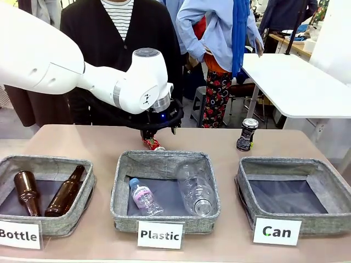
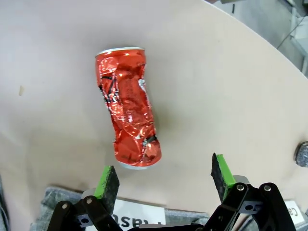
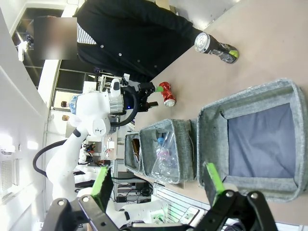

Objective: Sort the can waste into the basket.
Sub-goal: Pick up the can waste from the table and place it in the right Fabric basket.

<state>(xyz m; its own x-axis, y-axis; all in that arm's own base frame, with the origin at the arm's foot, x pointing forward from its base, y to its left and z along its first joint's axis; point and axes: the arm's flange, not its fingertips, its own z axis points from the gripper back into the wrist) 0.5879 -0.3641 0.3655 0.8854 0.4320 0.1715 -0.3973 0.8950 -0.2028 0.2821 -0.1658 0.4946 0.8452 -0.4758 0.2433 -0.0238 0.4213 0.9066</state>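
Note:
A crushed shiny red can (image 2: 127, 108) lies on its side on the table behind the middle basket, also seen as the red can (image 1: 154, 144) and the red can (image 3: 167, 94). My left gripper (image 2: 164, 175) hangs open just above it, and the can sits just beyond the green pads, nearer one of them. In the front view the left gripper (image 1: 148, 135) points down at the can. A dark patterned can (image 1: 247, 134) with a silver rim stands upright at the back right, the dark can (image 3: 216, 48). The grey "Can" basket (image 1: 248, 189) holds nothing. My right gripper (image 3: 159, 183) is open, raised off to the right of the "Can" basket (image 3: 250, 94).
The "Plastic" basket (image 1: 122, 192) in the middle holds two clear bottles. The "Bottle" basket (image 1: 82, 205) at the left holds two brown glass bottles. A person in a black cardigan (image 1: 90, 33) stands at the far side. Bare table lies between the cans.

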